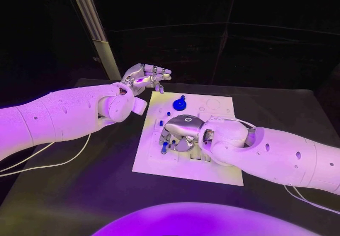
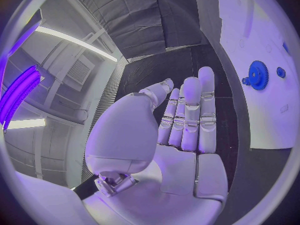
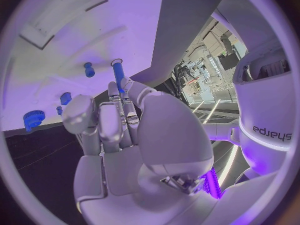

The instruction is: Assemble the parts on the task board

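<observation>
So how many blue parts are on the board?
5: a gear and a small piece near the far edge, two small pieces nearer, a peg by the right hand; others may be hidden.

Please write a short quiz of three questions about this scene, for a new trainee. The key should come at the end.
1. True or false: the left hand holds a blue part.
2. Which hand grips the long blue pin over the task board? A) left B) right
3. Fill in: the blue gear lies on the ____ .

Key: 1 false, its fingers are apart and hold nothing. 2 B, the right hand. 3 task board.
</observation>
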`<state>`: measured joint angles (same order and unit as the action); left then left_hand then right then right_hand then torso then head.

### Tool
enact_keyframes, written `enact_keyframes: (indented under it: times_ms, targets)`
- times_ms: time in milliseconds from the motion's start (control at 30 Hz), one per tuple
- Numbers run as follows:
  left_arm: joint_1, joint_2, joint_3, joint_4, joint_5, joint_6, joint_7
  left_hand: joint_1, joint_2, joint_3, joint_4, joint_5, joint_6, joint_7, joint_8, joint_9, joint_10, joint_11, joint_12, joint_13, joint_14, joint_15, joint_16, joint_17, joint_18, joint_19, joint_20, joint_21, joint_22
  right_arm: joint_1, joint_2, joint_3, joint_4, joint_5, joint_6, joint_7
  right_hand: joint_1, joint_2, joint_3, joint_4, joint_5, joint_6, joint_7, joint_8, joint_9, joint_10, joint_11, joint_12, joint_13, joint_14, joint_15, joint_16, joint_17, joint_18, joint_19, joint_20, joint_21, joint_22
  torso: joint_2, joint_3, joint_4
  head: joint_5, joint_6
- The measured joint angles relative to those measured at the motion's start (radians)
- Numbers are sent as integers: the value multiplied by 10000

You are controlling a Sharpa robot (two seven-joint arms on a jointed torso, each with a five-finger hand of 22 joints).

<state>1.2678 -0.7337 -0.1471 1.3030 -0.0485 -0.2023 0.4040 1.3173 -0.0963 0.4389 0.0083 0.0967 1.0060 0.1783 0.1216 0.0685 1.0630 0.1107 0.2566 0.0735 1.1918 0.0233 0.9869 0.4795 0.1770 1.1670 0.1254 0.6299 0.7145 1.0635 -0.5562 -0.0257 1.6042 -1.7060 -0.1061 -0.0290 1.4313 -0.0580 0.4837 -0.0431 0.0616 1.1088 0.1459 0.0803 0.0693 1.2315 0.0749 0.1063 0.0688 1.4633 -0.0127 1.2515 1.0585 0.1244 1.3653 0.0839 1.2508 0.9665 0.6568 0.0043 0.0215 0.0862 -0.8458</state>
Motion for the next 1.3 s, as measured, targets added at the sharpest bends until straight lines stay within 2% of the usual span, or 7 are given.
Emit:
enact_keyframes:
  times_ms: [700, 767, 933, 1133, 1233, 1300]
  targets:
    - [0, 23, 0, -5, 0, 8, -6, 0, 0, 28, -28, 0, 0, 0, 0, 0, 0, 0, 0, 0, 0, 0, 0, -21, 0, 0, 0, -55, -25, -92, 207, -13, -212, -435, 160, -100, -25, -25, 10, -12, 40, -4, -3, -32, 2, 17, -17, 0, -6, 0, 0, 0, 1, 0, 0, 0, 0, 1, 1, -8, -1, 36, -39]
    - [0, 23, 0, -3, 0, 10, -7, 0, 0, 28, -28, 0, 0, 0, 0, 0, 0, 0, 0, 0, 0, 0, 0, -21, -1, 0, 0, -55, -25, -96, 234, -35, -216, -520, 186, -136, -25, -25, 22, -24, 40, -8, -7, -33, 2, 17, -17, 0, -7, 0, 0, 0, 1, 0, 0, 0, 0, 1, 1, -8, -2, 36, -39]
    - [0, 19, 0, -3, 0, 15, -9, 0, 0, 28, -28, 0, 0, 0, 0, 0, 0, 0, 13, 0, 0, 0, 0, -20, -1, 0, 0, -55, -25, -70, 240, -193, -116, -774, 171, -173, -25, -25, 22, -24, 39, -15, -11, -19, 2, 16, -16, 0, 0, 0, 0, 0, -11, 0, 0, 0, 0, 1, -2, -8, -5, 36, -46]
    - [0, 18, 0, -3, 0, 21, -10, 0, 0, 28, -28, 0, 0, 0, 0, 0, 0, 0, 65, 0, 0, 0, 0, -21, -1, 0, 0, -55, -25, -56, 259, -262, -26, -1096, 158, -198, -25, -26, 22, -25, 39, -37, -4, -15, -1, 15, -15, -40, 1, 0, 0, 0, -32, 1, 0, 0, 0, -10, -6, -7, -5, 30, -24]
    - [0, 13, 0, -4, 1, 22, -10, 0, 0, 28, -28, 0, 0, 0, 0, 0, 0, 0, 65, 0, 0, 0, 0, -20, 0, 0, 0, -55, -32, -53, 259, -275, 4, -1220, 157, -200, -204, -195, 7, -9, 147, -64, 47, -18, -2, 13, -11, -141, 10, 0, 0, 0, -76, 0, -12, 12, 0, -57, -6, -7, -5, 35, -21]
    - [0, 12, 0, -5, 1, 23, -11, 0, 0, 28, -28, 0, 0, 0, 0, 0, 0, 0, 64, 0, 0, 0, 0, -20, 0, 0, 0, -55, -32, -52, 257, -290, 17, -1290, 146, -198, -535, -311, -132, 132, 216, -272, 183, -119, -19, -208, 118, -307, -3, 27, 28, -39, -156, 0, -93, 92, 0, -142, -6, -7, -5, 38, -13]
